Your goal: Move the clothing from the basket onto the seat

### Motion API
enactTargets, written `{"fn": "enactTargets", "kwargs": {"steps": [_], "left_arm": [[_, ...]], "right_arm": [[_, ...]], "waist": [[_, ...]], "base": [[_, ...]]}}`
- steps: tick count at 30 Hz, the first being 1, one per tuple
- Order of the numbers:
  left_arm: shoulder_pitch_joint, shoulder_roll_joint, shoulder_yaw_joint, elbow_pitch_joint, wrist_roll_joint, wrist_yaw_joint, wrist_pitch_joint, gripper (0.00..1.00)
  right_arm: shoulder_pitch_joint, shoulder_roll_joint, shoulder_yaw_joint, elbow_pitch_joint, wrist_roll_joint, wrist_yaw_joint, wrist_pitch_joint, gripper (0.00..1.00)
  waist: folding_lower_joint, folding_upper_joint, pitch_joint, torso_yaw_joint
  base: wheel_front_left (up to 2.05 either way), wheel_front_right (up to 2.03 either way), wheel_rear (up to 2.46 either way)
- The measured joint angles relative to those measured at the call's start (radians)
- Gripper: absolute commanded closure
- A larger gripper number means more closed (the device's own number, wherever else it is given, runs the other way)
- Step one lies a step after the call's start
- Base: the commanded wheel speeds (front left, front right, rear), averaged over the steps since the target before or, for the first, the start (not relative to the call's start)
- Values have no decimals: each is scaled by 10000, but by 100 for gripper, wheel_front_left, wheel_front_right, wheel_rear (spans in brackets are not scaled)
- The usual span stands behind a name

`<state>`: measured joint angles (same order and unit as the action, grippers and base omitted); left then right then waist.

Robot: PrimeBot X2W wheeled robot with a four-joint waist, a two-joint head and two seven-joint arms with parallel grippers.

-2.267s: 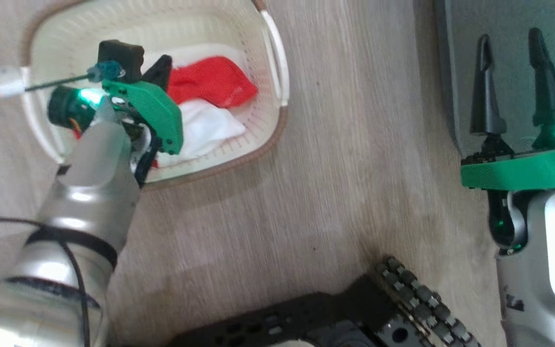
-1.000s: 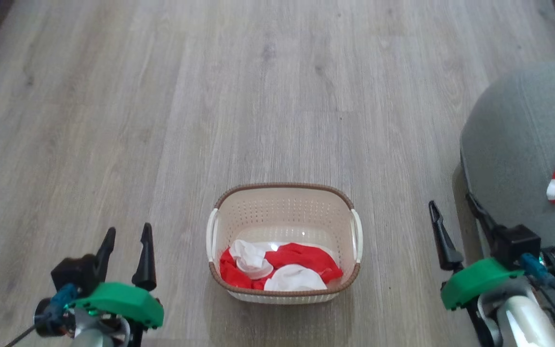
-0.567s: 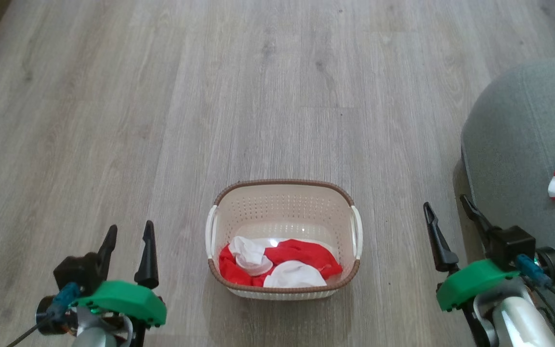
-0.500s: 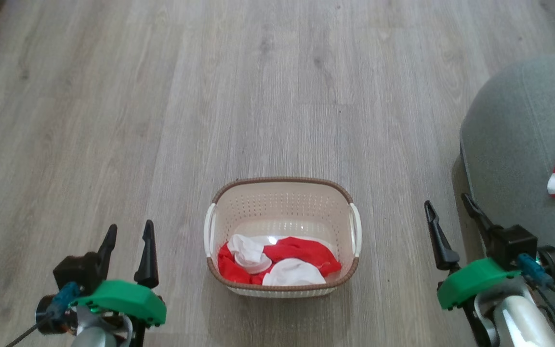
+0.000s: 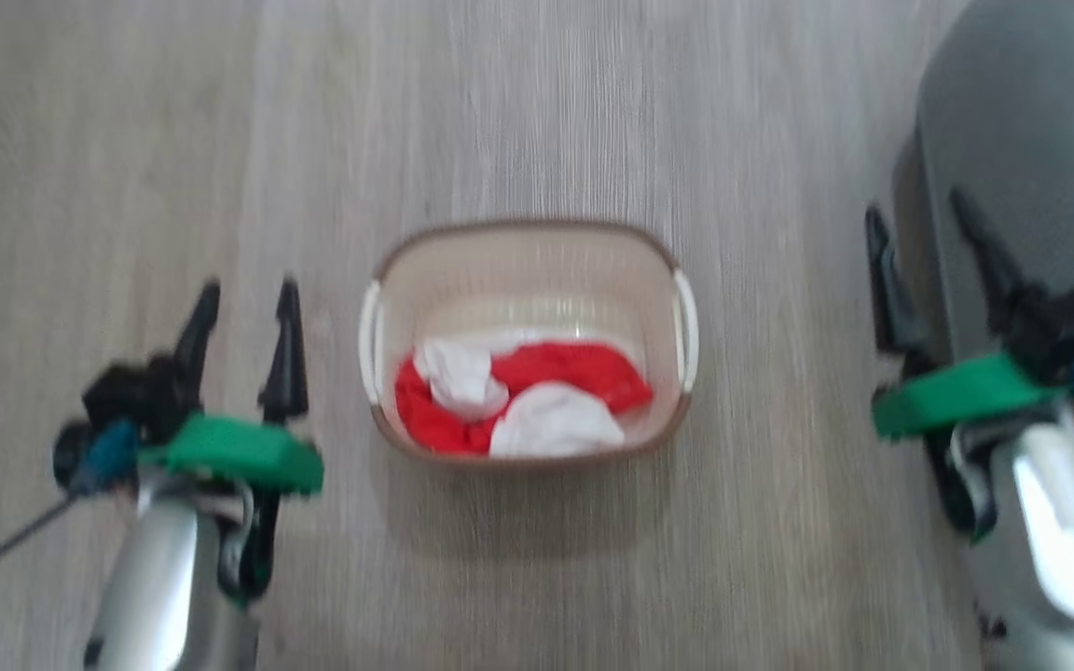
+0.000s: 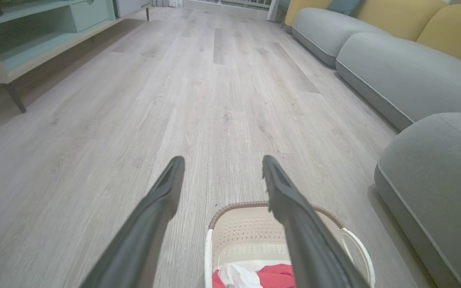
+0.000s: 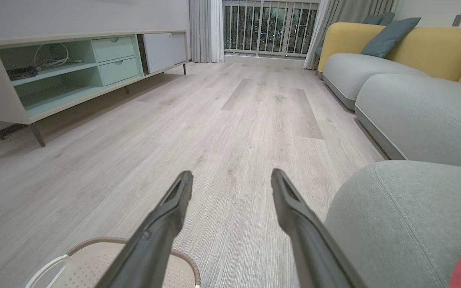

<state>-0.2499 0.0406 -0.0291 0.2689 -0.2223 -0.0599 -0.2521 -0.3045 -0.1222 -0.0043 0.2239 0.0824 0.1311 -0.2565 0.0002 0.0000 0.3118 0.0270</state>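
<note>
Clothing [image 5: 584,368] is noted in the basket [image 5: 518,270], between the nearer left gripper [image 5: 248,289] and the right gripper [image 5: 919,210], both spread wide and empty.

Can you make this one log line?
left gripper: fingers open | right gripper: fingers open | clothing: in basket | seat: right side

The floor [image 7: 254,120] is laid in pale grey wood planks. A low white cabinet [image 7: 74,76] with pale green shelves is set along the wall [image 7: 74,16]. A curtained, railed window [image 7: 270,28] is seen beyond, beside a grey sofa [image 7: 414,104] with yellow backrests [image 7: 426,48].
</note>
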Motion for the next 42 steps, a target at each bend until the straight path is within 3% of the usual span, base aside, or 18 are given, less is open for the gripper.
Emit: {"fn": "enactTargets", "kwargs": {"steps": [11, 14, 19, 26, 34, 42], "left_arm": [[-3075, 211, -199, -261, 637, -265, -4, 0], [-3770, 476, -729, -4, 1058, -420, 102, 0], [-5258, 855, -2104, 566, 2033, -606, 1154, 0], [-6961, 988, -3779, 2044, 2585, -696, 2612, 0], [-7742, 1049, -5250, 4686, 1289, -698, 4631, 0], [-8946, 1392, -5637, 6506, 790, -698, 4901, 0]], "right_arm": [[-2656, -42, -153, -807, -138, 0, -2, 0], [-3078, -35, -132, -890, -138, 0, -2, 0], [-3465, 17, 4, -922, -136, 0, -2, 0], [-3834, 230, 253, -1001, -113, 0, -2, 0], [-3837, 451, 535, -1034, -2, 0, -2, 0], [-3842, 568, 803, -1074, 174, 0, -2, 0]], "waist": [[4, -1, 3715, -275], [4, -1, 4615, -428], [2, -1, 5766, -821], [-1, -1, 6498, -1618], [-1, -1, 7069, -2444], [-1, -1, 7481, -3034]], "base": [[0, 0, 0], [0, 0, 0], [0, 0, 0], [0, 0, 0], [0, 0, 0], [0, 0, 0]]}}
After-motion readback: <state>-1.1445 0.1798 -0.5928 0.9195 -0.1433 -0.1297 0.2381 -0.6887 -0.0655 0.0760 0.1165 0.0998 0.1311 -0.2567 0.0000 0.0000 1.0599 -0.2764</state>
